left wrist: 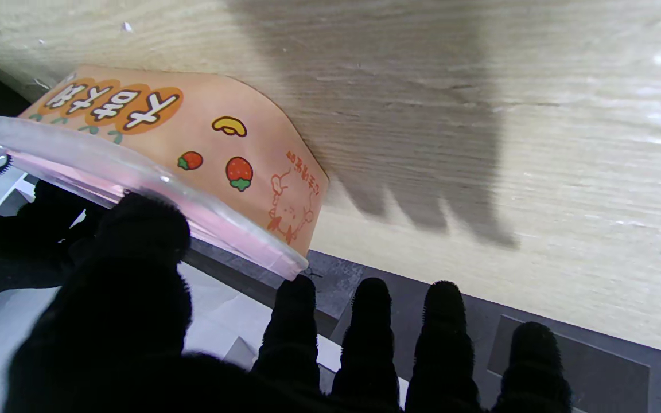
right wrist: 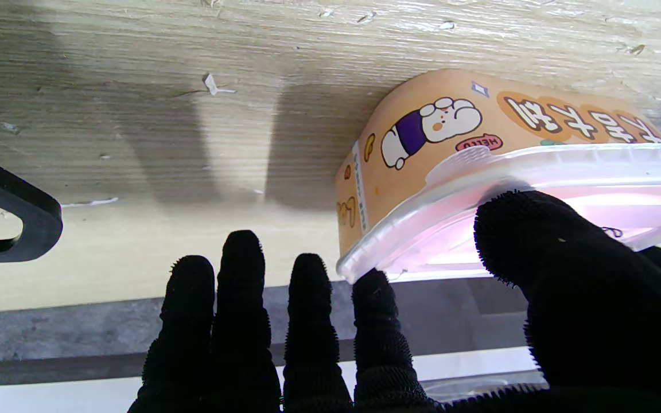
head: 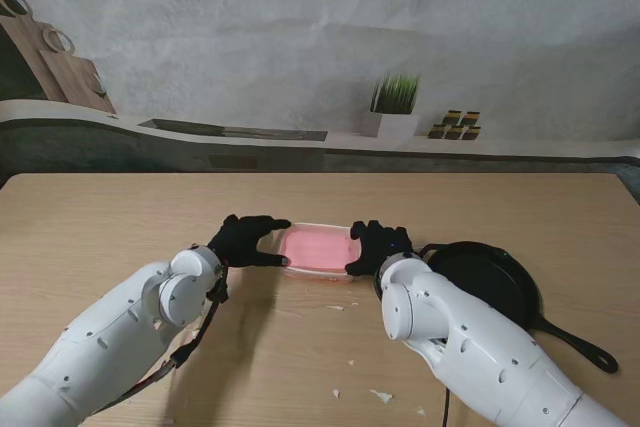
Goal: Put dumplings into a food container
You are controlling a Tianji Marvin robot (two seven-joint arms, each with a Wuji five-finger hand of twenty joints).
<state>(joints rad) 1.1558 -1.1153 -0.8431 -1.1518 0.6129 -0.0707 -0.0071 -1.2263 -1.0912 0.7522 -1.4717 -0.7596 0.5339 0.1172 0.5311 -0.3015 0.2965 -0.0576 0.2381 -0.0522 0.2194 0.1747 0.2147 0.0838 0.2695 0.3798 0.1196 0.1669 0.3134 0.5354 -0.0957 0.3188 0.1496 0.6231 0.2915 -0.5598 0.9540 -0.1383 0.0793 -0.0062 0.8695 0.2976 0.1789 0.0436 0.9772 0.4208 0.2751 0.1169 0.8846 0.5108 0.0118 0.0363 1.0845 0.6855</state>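
Both palms down: left robot hand [head: 247,239], right robot hand [head: 378,246] pinching food container [head: 318,250] ends.

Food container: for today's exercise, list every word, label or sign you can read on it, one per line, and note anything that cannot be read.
"HELLO": on a small red badge beside the cartoon rabbit on the food container, upside down in the right wrist view.
Large white characters in orange ovals along the container's side: not Latin script, seen inverted, I cannot read them reliably.
Small orange characters by the outline drawing near the strawberries: too small to read.
Narrow strip at the container's corner: too blurred to read.
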